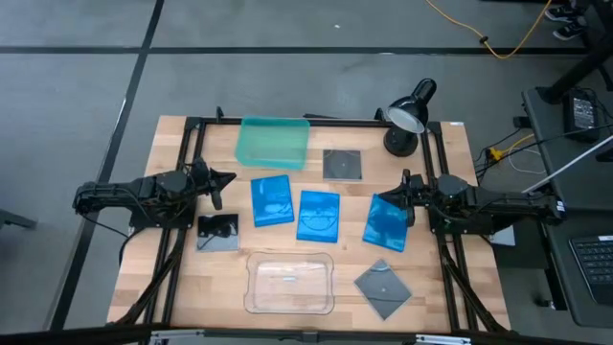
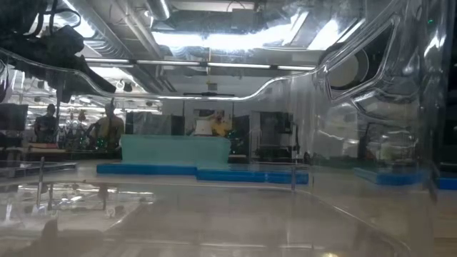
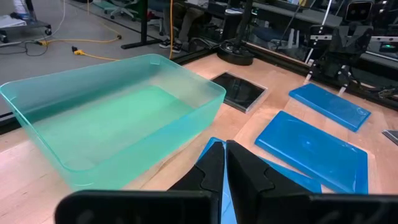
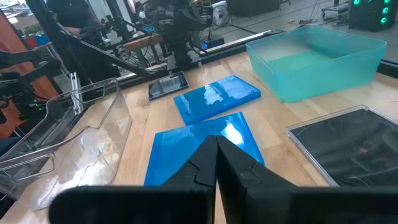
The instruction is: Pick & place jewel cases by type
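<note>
Worktop: teal tray far, clear tray near; desk lamp far right; left hand clenched, empty; right hand clenched, empty, over a blue case.

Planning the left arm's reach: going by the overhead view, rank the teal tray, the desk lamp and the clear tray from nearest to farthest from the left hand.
1. Teal tray, back centre, closest to the left hand.
2. Clear tray, front centre.
3. Desk lamp, back right corner, farthest.
</note>
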